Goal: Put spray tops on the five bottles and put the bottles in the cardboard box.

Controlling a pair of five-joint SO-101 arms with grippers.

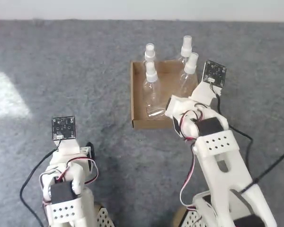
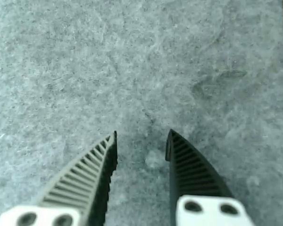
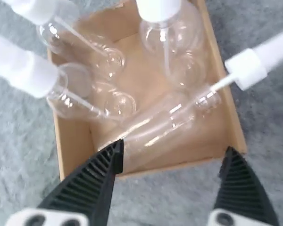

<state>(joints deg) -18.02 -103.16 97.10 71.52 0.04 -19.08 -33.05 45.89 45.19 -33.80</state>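
The cardboard box sits at the middle of the grey carpet and holds several clear bottles with white spray tops. Upright ones include a bottle at the box's left and a bottle at its right. One bottle lies tilted across the box floor, its spray top against the box wall. My right gripper hangs open over the box's near edge with nothing between its fingers. My left gripper is open above bare carpet at the near left.
Grey carpet surrounds the box on every side. The right arm's body stretches from the near edge up to the box. A bright patch of light lies at the far left.
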